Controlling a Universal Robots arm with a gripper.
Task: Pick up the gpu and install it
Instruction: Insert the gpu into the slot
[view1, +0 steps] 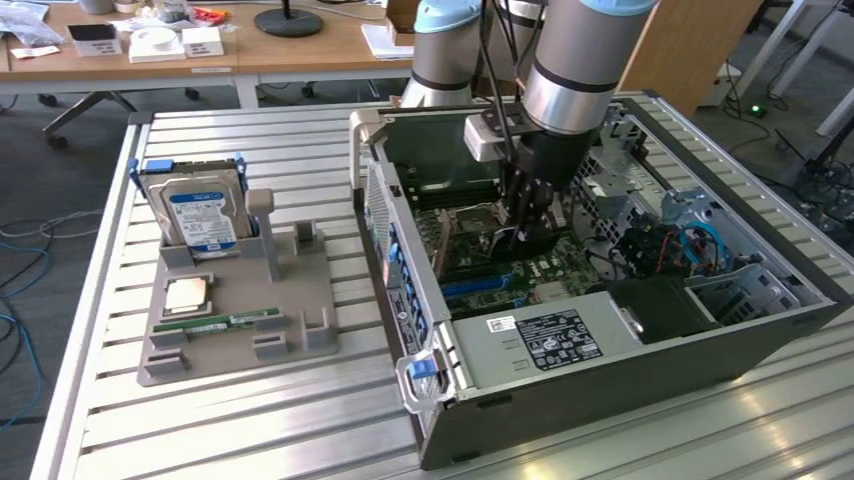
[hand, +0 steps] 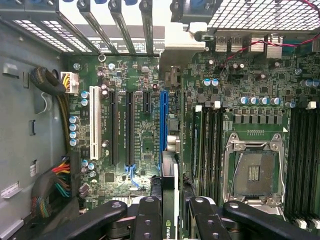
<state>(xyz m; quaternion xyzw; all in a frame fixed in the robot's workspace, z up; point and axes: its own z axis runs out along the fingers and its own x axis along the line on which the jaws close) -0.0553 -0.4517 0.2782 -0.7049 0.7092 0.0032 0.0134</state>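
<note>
The gpu (hand: 168, 227) was a thin, flat card, and I judged it light and stiff but fragile: a board with a cooler on it that would not forgive bending, with a contact edge and small parts best left untouched, and smooth faces that could slip under a weak pinch. The sensible hold, as I reckoned it, was across its two flat faces near the upper edge, leaving the connector edge free (which is how it sat in my grip). My gripper (hand: 172, 202) was closed only partway, the jaws stopped by the card's thickness and clamped on the gpu, one of my fingers (hand: 148, 215) on each face. In the wrist view the card showed edge-on between them, a green logo visible on it. I held it inside the open computer case (view1: 641, 370), above the motherboard (hand: 145, 150), its edge running roughly in line with the long blue slot (hand: 163, 125) and just beside it; I could not tell whether it touched the board. The empty CPU socket (hand: 254, 172) lay off to one side. In the exterior view my gripper (view1: 531, 225) hung deep in the case, well apart from the grey holder (view1: 227, 350) with the hard drive (view1: 200, 210) and memory stick (view1: 220, 322)
</note>
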